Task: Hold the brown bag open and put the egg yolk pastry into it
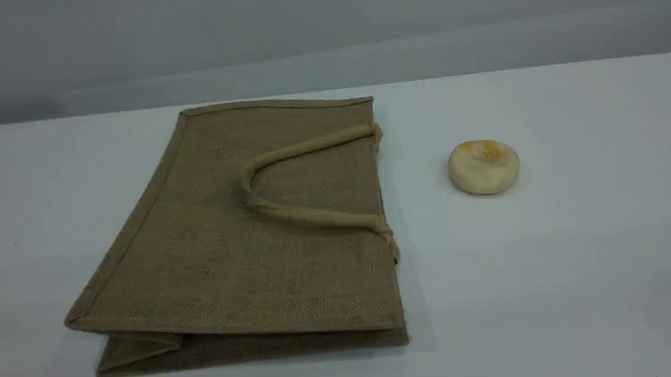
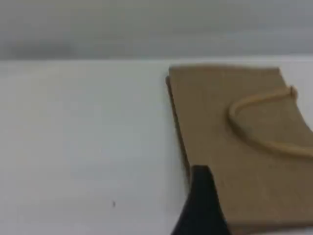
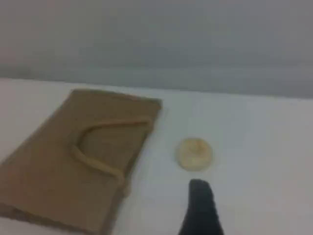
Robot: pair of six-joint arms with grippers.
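My 2 grippers hang spread and empty (bag (image 1: pixel 229 246) flat, pastry (image 1: pixel 484 167) apart to its right).

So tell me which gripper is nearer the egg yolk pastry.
Right. The right gripper hangs high up, well away from the egg yolk pastry; the left gripper hangs high up, short of the brown bag, pastry out of its view.

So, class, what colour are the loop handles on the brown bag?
Light beige, paler than the tan-brown bag; the handles show best in the scene view.
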